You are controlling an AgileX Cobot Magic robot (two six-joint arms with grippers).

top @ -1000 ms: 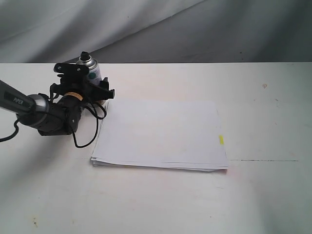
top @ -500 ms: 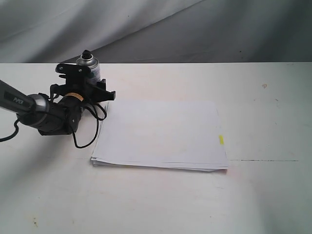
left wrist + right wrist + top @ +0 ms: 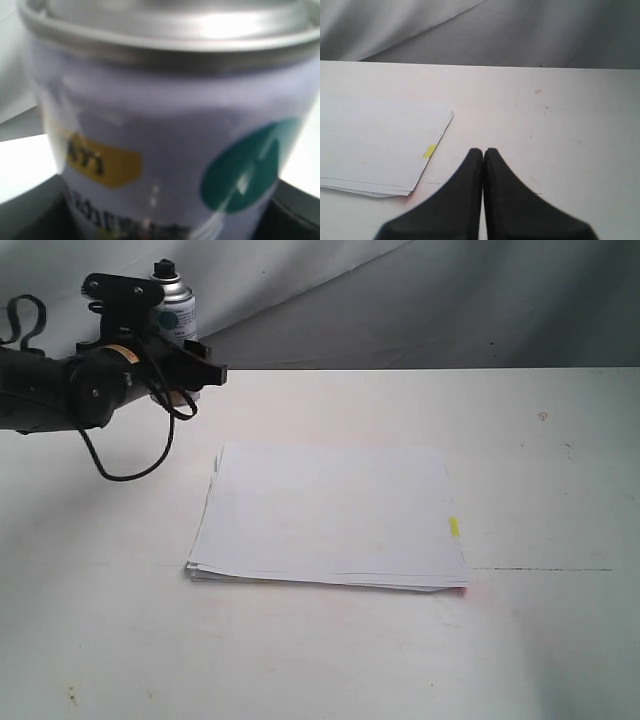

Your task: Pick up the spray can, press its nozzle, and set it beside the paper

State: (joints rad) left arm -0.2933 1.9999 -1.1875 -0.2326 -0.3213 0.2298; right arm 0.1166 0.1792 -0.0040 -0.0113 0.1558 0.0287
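The spray can (image 3: 176, 312) hangs upright in the air at the far left, well above the white table, its black nozzle (image 3: 162, 267) on top. My left gripper (image 3: 178, 352) is shut on the can's body. Up close in the left wrist view the spray can (image 3: 165, 125) fills the picture, showing its silver rim, a teal dot and a yellow mark. The paper (image 3: 330, 515) lies flat mid-table with a yellow tab (image 3: 454, 527) on its right edge. My right gripper (image 3: 483, 152) is shut and empty, high over bare table to the right of the paper (image 3: 375, 140); the exterior view does not show it.
A black cable (image 3: 130, 468) loops down from the left arm (image 3: 50, 400) towards the table. Grey cloth (image 3: 420, 300) hangs behind the table's far edge. A thin dark line (image 3: 540, 569) marks the white table (image 3: 330, 660) right of the paper.
The left gripper narrowed onto the spray can, then lifted it off the table, up and slightly left. The paper has not moved.
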